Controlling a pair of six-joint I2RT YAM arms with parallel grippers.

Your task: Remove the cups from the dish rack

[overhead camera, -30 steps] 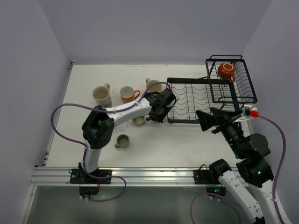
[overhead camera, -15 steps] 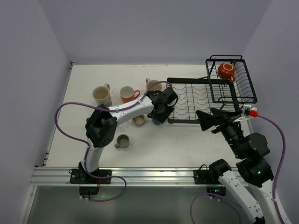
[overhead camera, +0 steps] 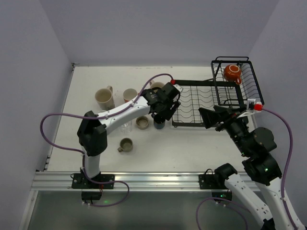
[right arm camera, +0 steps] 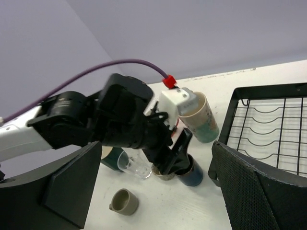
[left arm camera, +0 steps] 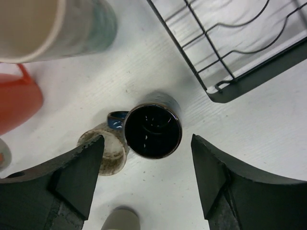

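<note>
My left gripper [overhead camera: 160, 115] [left arm camera: 147, 155] hangs open just above a dark blue cup [overhead camera: 159, 125] [left arm camera: 152, 132] that stands upright on the table, clear of both fingers. A speckled beige cup [overhead camera: 142, 122] [left arm camera: 104, 153] touches its handle side. An orange-red cup [overhead camera: 232, 73] sits in the raised basket of the black wire dish rack [overhead camera: 196, 101]. My right gripper [overhead camera: 214, 118] [right arm camera: 156, 148] is open and empty, hovering by the rack's front right part. The rack's flat tray shows no cups.
On the table left of the rack stand a cream mug [overhead camera: 104, 97], an orange mug [overhead camera: 129, 95], a cream-and-teal cup [right arm camera: 201, 117], a clear glass [right arm camera: 134, 165] and a small beige cup [overhead camera: 125, 144]. The rack's front corner [left arm camera: 225, 91] lies close to the dark cup.
My left gripper has opened and let go of the dark blue cup, which now stands free on the table. The left arm has swung its elbow leftward. The right gripper has shifted slightly.
</note>
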